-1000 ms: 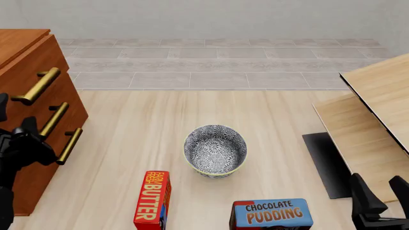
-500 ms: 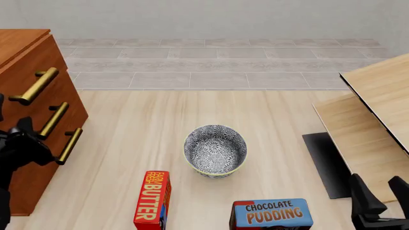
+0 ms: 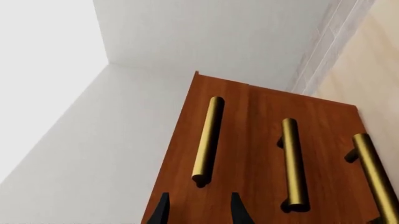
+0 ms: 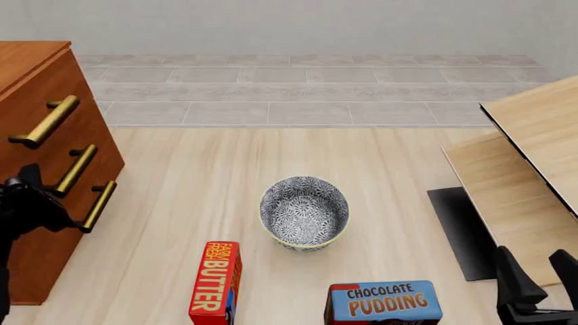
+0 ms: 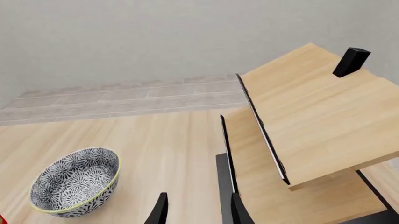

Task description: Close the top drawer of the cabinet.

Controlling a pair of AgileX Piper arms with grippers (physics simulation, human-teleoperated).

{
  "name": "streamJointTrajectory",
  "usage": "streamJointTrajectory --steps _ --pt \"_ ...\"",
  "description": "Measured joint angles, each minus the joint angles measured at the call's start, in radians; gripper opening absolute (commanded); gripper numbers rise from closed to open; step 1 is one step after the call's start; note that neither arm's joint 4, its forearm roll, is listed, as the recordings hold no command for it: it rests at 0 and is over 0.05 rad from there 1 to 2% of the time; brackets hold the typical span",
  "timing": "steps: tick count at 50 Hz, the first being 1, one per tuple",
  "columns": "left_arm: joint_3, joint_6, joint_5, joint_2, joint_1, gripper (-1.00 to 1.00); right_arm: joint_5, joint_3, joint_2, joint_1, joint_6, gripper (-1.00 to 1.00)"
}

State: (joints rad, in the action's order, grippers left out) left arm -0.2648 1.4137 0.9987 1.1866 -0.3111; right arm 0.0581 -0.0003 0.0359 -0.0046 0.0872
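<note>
The cabinet [image 4: 27, 74] stands at the table's left edge, its three brass handles facing right. The top drawer [image 4: 63, 78] carries the uppermost handle [image 4: 42, 122]; its front looks about level with the two lower fronts. My left gripper [image 4: 34, 193] is open and empty, close against the cabinet front below that handle. In the left wrist view the fingertips [image 3: 163, 210] sit just short of the top drawer's handle [image 3: 208, 140] on the wooden front [image 3: 249, 116]. My right gripper [image 4: 535, 281] is open and empty at the front right, far from the cabinet.
A patterned bowl [image 4: 304, 213] stands mid-table, also in the right wrist view [image 5: 74, 186]. A red butter box [image 4: 215, 283] and a blue chocolate pudding box [image 4: 384, 302] stand near the front edge. A pale wooden shelf unit [image 4: 532, 135] on a black pad [image 4: 465, 230] stands at the right.
The top drawer's handle has shifted a little to the left, into the cabinet. My left gripper has moved left with it. The right arm has not moved.
</note>
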Motion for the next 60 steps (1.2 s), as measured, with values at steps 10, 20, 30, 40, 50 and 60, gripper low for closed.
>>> streamJointTrajectory --steps 10,20,30,40,50,60 --pt "-0.007 -0.007 -0.015 -0.005 -0.010 1.00 0.001 0.000 -0.001 -0.001 0.000 1.00" --pt "-0.011 -0.015 -0.024 -0.005 -0.019 1.00 -0.001 0.000 0.001 -0.002 0.001 1.00" --pt "-0.017 -0.022 -0.033 -0.005 -0.027 1.00 -0.008 0.000 0.008 -0.003 0.002 1.00" --pt "-0.020 -0.027 -0.040 -0.006 -0.032 1.00 -0.011 0.000 0.012 -0.003 0.001 1.00" --pt "-0.023 -0.030 -0.050 -0.012 -0.035 1.00 -0.012 0.000 0.013 -0.003 0.001 1.00" --pt "-0.024 -0.033 -0.060 -0.018 -0.036 1.00 -0.012 0.000 0.012 -0.003 0.001 1.00"
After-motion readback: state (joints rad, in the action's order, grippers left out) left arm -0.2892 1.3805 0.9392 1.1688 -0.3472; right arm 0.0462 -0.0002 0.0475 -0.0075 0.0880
